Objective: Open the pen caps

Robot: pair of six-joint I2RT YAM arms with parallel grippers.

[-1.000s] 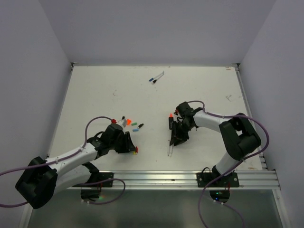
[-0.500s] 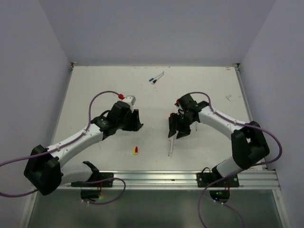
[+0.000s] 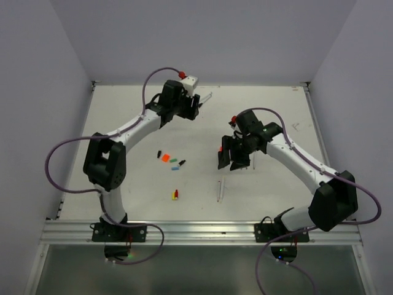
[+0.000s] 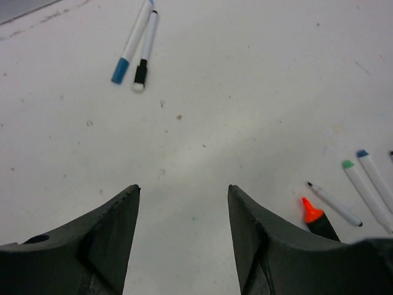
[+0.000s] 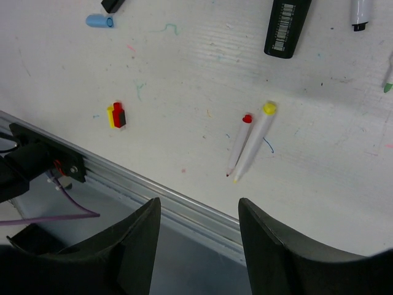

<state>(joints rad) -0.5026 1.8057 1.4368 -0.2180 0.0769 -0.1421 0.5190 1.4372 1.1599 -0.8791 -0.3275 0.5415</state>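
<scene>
**Pen caps:** tiny, hard, smooth plastic. Probably light and apt to slip, so each is best pinched squarely across the cap with the barrel held close behind it.

**Capped:** two pens point(image 4: 137, 31) side by side at the far side of the table point(image 3: 270, 101). Blue cap point(image 4: 120, 70) and black cap point(image 4: 140, 74) seemingly on.

**Loose caps:** mixed cluster point(image 3: 170, 161) mid-table; red and yellow pair point(image 5: 116, 115) near the front rail.

**Left gripper** point(image 4: 183, 246): spread wide, empty, near the capped pair.

**Right gripper** point(image 5: 198, 246): spread wide, empty, over two uncapped pens point(image 5: 253, 141).

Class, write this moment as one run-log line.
left claw: open, empty | right claw: open, empty | blue-ended pen: ahead of left claw
</scene>
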